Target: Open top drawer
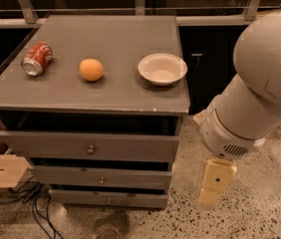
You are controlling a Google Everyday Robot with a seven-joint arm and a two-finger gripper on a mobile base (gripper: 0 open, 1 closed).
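Note:
The top drawer (130, 147) is the widest grey front of three, just under the cabinet's top (110, 91), with a small round metal knob (90, 149) at its centre. A dark gap shows above its front. The two narrower drawers (100, 177) sit below it. My gripper (213, 183) is cream-coloured and hangs down from the big white arm (252, 108). It is to the right of the cabinet, at about the height of the cabinet's top, apart from it and holding nothing that I can see.
On the cabinet top lie a red soda can (36, 59) on its side, an orange (91, 69) and a white bowl (162, 68). A cardboard box (1, 169) and cables (21, 198) are on the floor at left. Speckled floor (260, 213) lies at right.

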